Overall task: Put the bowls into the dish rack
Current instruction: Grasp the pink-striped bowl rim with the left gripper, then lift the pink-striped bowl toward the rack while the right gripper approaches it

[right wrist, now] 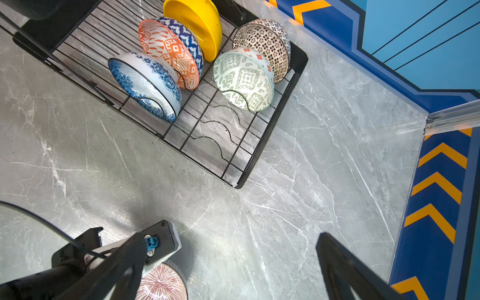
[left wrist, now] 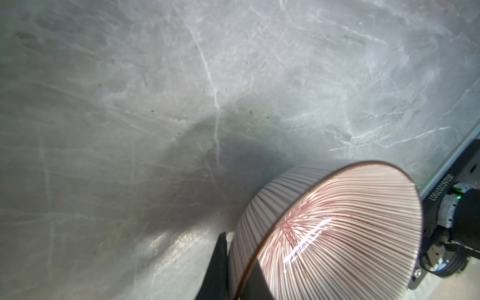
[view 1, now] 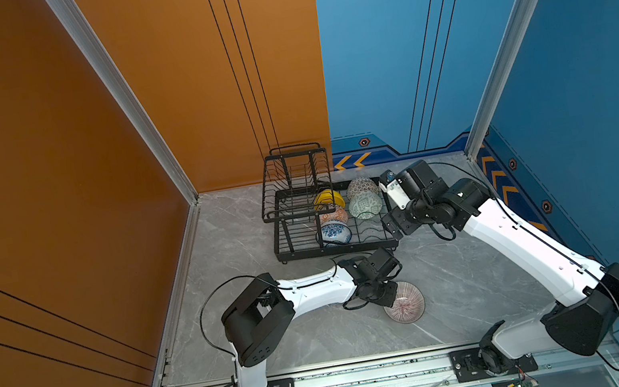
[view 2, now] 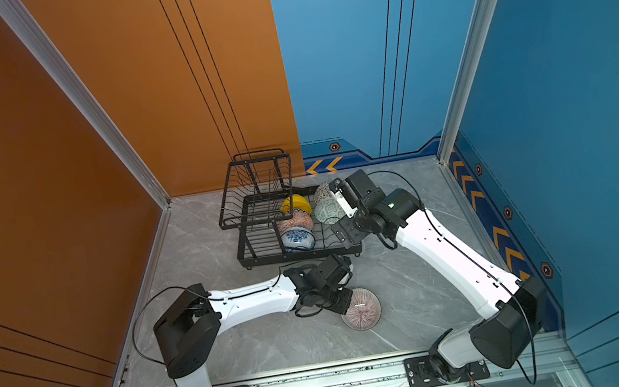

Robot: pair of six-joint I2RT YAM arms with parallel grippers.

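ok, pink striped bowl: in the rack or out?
Out. Pink bowl is over the table, clear of the dish rack, left gripper shut on its rim.

Five bowls (right wrist: 244, 80) stand edgewise in the dish rack (view 1: 337, 248); the pink striped bowl (view 1: 408, 307) lies outside.

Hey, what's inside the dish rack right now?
In the dish rack, five bowls stand on edge in the low tray: yellow, orange-white, blue floral, dark-patterned and pale green. The raised basket hides part of the tray beneath it.
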